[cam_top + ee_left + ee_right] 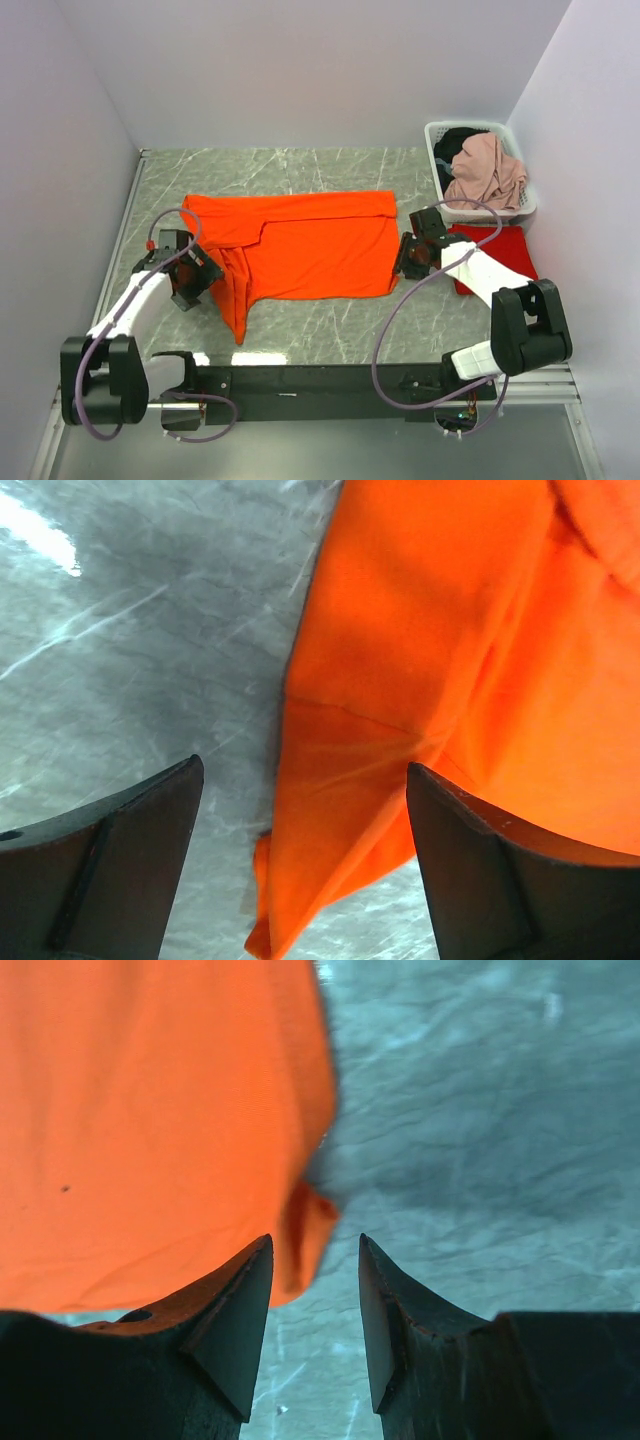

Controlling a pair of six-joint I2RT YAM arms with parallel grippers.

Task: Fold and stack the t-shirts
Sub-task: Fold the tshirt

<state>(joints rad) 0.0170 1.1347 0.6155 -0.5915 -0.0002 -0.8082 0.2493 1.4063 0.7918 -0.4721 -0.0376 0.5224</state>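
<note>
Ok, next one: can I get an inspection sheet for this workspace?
Surface: grey marbled table, some glare.
Job's things: orange tee spread mid-table, left side bunched; red tee at right, partly under the right arm.
Clutter: white basket, far right, holding pink and dark clothes.
Grippers: left gripper open over the orange tee's left edge; right gripper open at its right corner; neither holds anything.
Cables: cables loop off each arm.
Surroundings: pale walls on three sides.
</note>
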